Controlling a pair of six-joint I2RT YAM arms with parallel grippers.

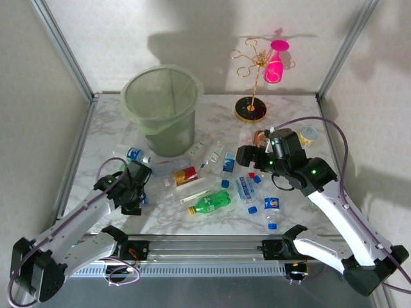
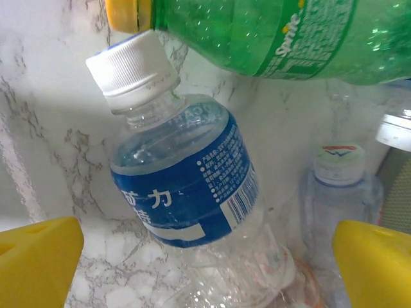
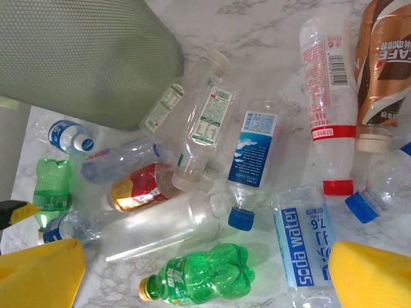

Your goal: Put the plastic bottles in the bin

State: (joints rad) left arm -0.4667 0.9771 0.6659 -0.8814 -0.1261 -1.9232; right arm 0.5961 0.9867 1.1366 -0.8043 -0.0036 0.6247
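A gold wire stand (image 1: 255,70) rises from a round black base (image 1: 250,110) at the far side of the marble table (image 1: 96,138), and a pink goblet (image 1: 275,64) hangs upside down and tilted from an arm on the stand's right. A small tan cup (image 1: 309,136) with a pale lid stands upright to the right of the stand and nearer the camera, apart from its base. Grey metal posts (image 1: 64,48) slant up at the table's far corners on either side of the stand, against plain white walls.

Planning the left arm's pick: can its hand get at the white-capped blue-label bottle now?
Probably yes: the left hand is open, and the blue-label bottle lies uncovered below it. The green Sprite bottle crowds its cap and may get nudged.
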